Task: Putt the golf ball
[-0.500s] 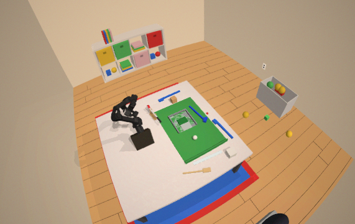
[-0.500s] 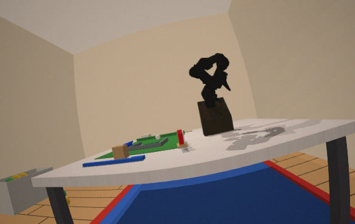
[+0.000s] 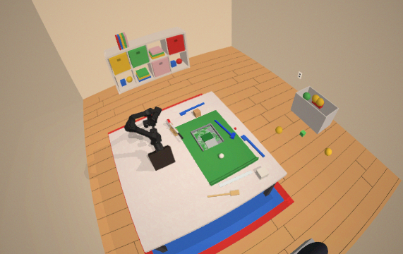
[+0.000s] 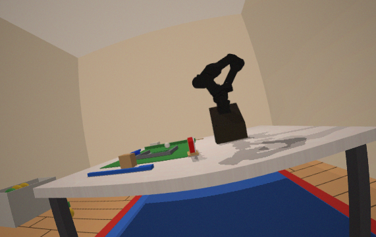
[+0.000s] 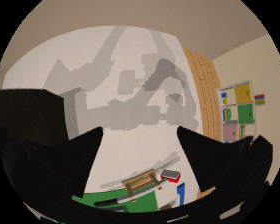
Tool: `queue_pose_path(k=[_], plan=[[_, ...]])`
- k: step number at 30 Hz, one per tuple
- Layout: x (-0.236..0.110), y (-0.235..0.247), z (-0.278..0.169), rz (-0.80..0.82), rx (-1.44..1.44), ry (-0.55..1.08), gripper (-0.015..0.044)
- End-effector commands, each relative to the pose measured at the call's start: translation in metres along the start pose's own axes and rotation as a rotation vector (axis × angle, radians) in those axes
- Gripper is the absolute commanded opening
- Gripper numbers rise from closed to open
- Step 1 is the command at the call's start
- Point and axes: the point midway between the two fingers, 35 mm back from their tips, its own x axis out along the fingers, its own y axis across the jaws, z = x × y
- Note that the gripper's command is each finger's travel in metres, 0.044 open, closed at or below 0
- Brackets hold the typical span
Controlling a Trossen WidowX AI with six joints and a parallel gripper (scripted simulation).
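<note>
The red putter (image 3: 169,123) (image 4: 191,144) (image 5: 169,176) lies on the white table (image 3: 187,208) just left of the green mat (image 3: 236,155) (image 4: 178,149), its grey shaft (image 3: 174,131) pointing toward the front. The white golf ball (image 3: 221,155) (image 4: 166,144) rests on the mat in front of the grey ramp and raised green (image 3: 207,137). My gripper (image 3: 149,123) (image 5: 140,131) is open and empty. It hangs in the air to the left of the putter, apart from it. In the wrist view the putter shows low between the dark fingers.
Blue sticks (image 3: 191,109) (image 3: 225,128) (image 3: 253,145), a tan block (image 3: 197,113) (image 4: 128,160), a white block (image 3: 262,172), a white strip (image 3: 236,178) and a wooden putter (image 3: 224,194) lie around the mat. The arm's base (image 3: 161,157) stands left of it. A grey bin (image 3: 314,113) stands on the floor.
</note>
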Motion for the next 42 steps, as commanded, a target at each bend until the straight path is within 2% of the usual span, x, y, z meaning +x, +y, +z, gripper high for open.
queue_pose_path(k=[1, 10, 25, 34, 42], plan=[[-0.006, -0.002, -0.052, -0.021, 0.657, 0.124, 0.044], [-0.013, 0.005, -0.11, -0.144, 1.673, 0.161, 0.044], [-0.029, 0.031, -0.173, -0.358, 2.751, 0.094, 0.044], [-0.04, 0.054, -0.205, -0.515, 3.385, -0.049, 0.044], [-0.049, 0.077, -0.227, -0.666, 3.923, -0.283, 0.044]])
